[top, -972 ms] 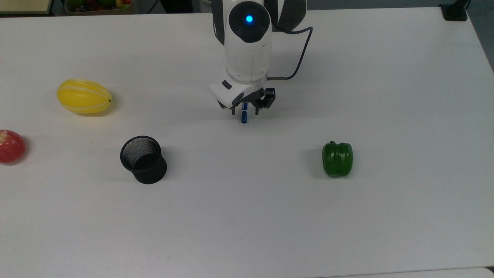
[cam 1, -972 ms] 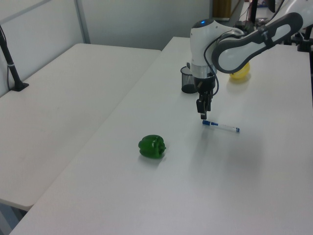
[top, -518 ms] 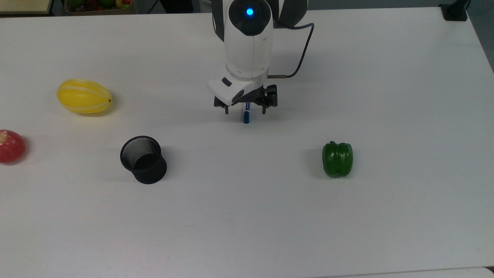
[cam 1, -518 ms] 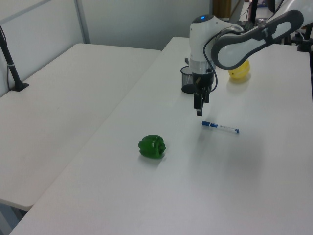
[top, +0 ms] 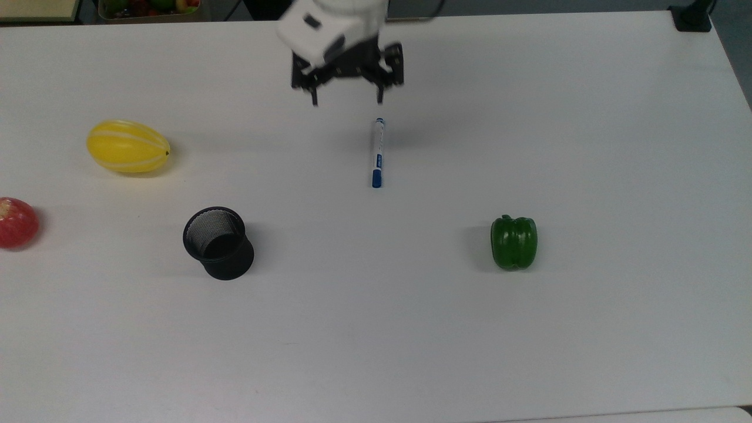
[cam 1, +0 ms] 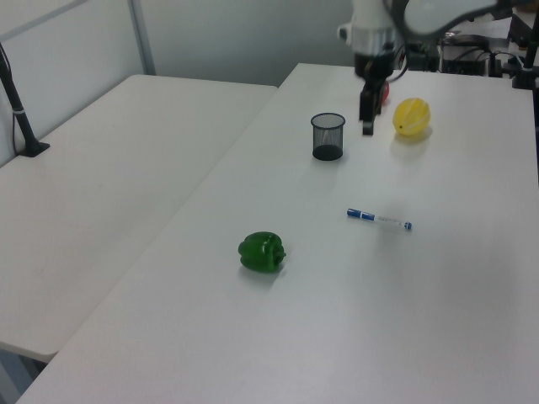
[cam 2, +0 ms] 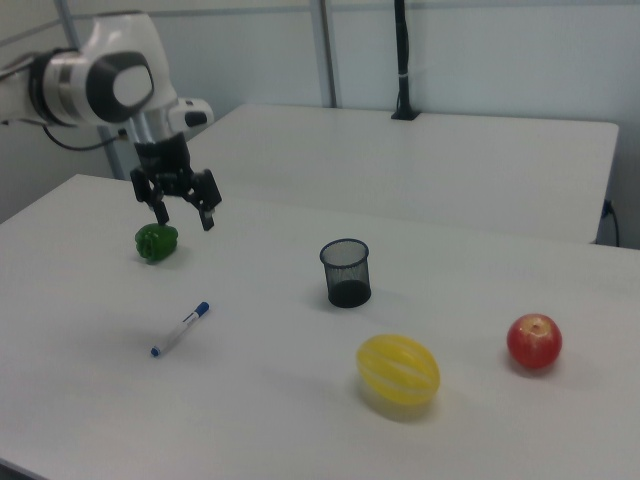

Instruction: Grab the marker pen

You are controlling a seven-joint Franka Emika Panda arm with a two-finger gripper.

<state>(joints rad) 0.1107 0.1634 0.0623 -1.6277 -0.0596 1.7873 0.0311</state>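
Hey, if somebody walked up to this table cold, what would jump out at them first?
Probably the gripper, hanging open and empty above the white table, just beyond the small blue end of the marker pen, which lies flat on the table. Next come the colours: a green pepper at the top view's right, a yellow melon and a red apple at the top view's left, with a black mesh cup between.

Bare table [top: 376,329] surrounds the pen [top: 378,153] on every side. The cup [top: 218,242], pepper [top: 514,242] and melon [top: 128,146] stand well apart from it, and the gripper [top: 346,97] hangs open above its far end.
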